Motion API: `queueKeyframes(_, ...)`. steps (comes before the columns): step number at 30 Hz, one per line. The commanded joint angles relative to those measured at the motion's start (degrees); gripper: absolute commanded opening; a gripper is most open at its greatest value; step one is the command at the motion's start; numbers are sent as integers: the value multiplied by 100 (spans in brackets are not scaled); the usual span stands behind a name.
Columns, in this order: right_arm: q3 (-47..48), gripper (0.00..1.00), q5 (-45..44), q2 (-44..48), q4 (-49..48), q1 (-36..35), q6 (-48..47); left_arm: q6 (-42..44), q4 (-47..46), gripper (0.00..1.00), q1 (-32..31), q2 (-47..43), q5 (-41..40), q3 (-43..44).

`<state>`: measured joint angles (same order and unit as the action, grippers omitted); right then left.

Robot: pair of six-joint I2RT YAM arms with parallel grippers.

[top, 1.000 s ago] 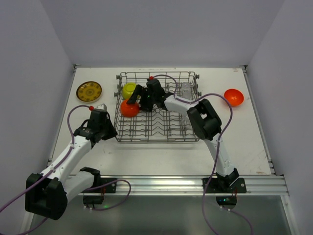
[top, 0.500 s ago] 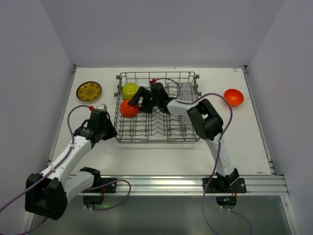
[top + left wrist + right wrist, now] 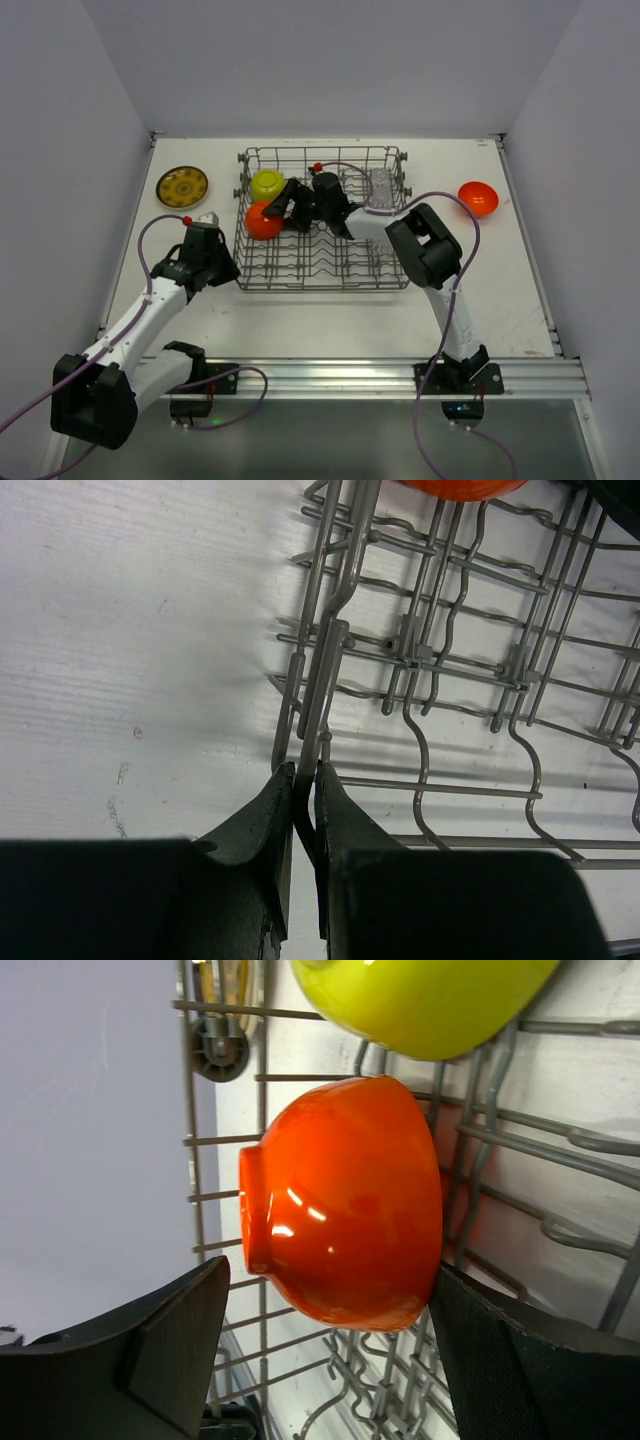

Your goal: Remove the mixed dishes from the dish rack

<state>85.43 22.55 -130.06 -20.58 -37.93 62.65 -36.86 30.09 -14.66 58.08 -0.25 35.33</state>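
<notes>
The grey wire dish rack (image 3: 330, 255) stands mid-table. An orange bowl (image 3: 262, 222) lies on its side at the rack's left end, with a yellow-green bowl (image 3: 266, 184) behind it. A clear glass (image 3: 382, 185) stands at the rack's back right. My right gripper (image 3: 283, 206) is open inside the rack. In the right wrist view its jaws stand on either side of the orange bowl (image 3: 340, 1200), below the yellow-green bowl (image 3: 420, 1000). My left gripper (image 3: 226, 268) is shut on a wire of the rack's left front corner (image 3: 305, 780). A second orange bowl (image 3: 478, 198) and a patterned plate (image 3: 182, 186) lie on the table.
The rack's upright tines (image 3: 470, 680) fill its floor. The plate lies at the table's back left, the second orange bowl at the right. White walls close in the left, back and right sides of the table (image 3: 330, 320).
My right wrist has shifted slightly right and nearer inside the rack, staying at the orange bowl. The left arm has not moved.
</notes>
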Motion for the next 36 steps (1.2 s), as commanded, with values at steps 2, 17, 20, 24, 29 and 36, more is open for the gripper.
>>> queueKeyframes(2, 35, 80, 189, 455, -605, -56, 98, 153, -196, 0, -160, 10, 491, -70)
queueKeyframes(17, 79, 62, 356, 315, -1000, -65, 256, 153, -196, 0, -178, 1, 491, -70)
queueKeyframes(20, 114, 58, 382, 297, -1010, -65, 247, 162, -205, 0, -187, 10, 491, -70)
queueKeyframes(24, 193, 54, 373, 227, -940, -65, 221, 162, -187, 0, -204, 1, 491, -70)
queueKeyframes(29, 369, 54, 224, 25, -825, -65, 195, 162, -196, 0, -204, 1, 482, -70)
queueKeyframes(36, 413, 41, 224, -142, -1220, -74, 370, 162, -187, 0, -222, 1, 491, -61)
